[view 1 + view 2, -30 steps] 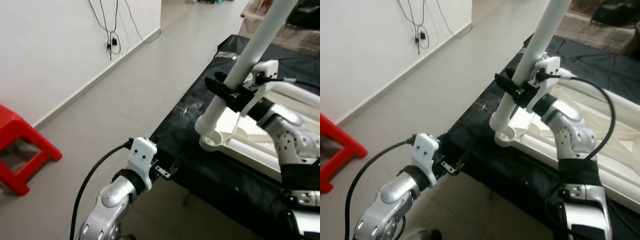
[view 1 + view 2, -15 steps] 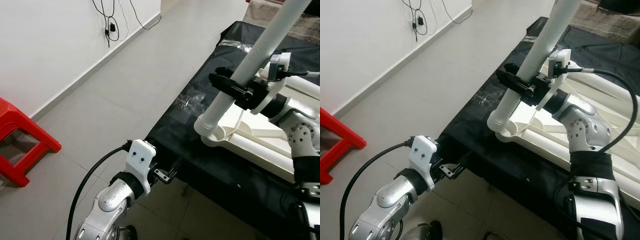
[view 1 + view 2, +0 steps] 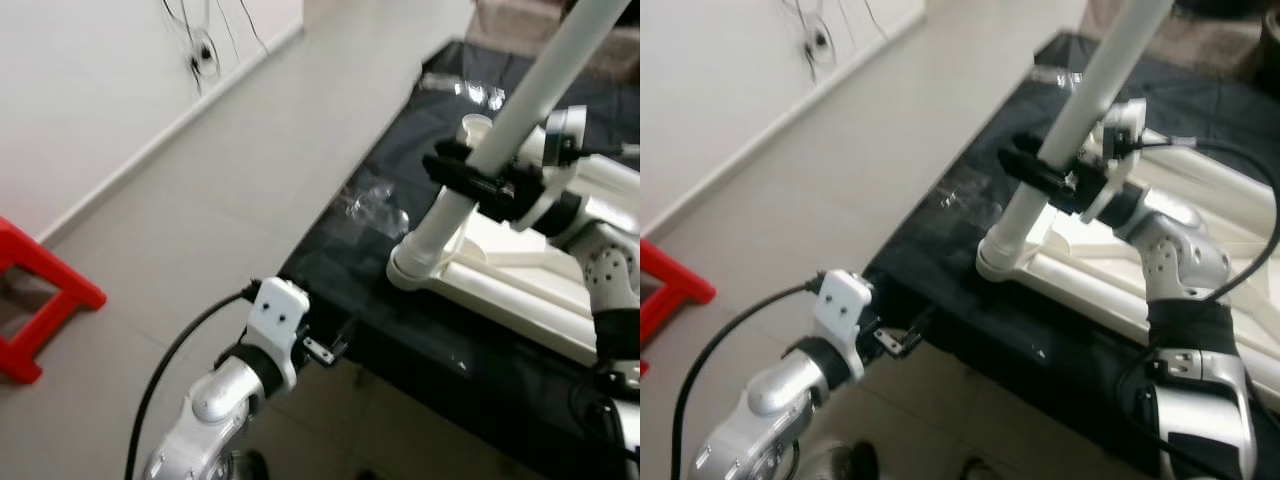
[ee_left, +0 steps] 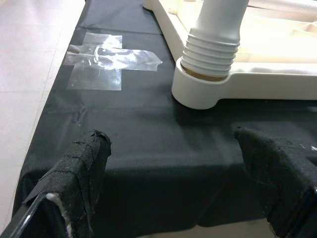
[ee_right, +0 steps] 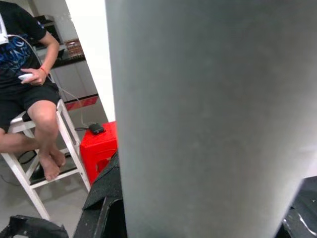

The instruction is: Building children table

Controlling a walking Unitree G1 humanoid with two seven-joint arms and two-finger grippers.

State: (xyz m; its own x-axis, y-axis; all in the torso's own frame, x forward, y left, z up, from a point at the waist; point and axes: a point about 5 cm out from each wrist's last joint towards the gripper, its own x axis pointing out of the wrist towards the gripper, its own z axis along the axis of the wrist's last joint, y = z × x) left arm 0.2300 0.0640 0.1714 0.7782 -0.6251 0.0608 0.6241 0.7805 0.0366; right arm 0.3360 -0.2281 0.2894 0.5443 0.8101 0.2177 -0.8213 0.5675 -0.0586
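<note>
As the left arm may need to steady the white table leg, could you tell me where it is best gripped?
Probably low on the smooth tube of the white table leg, above its ribbed end, coming from the table's edge: the right pincer holds it higher up, and the left pincer hovers open there.

White table leg [image 3: 520,105] tilted; ribbed end in tabletop [image 3: 520,290] corner socket.

Silver jointed arms, white wrist housings, black cables, left tool [image 3: 325,349], right tool [image 3: 468,180], black fingers
</note>
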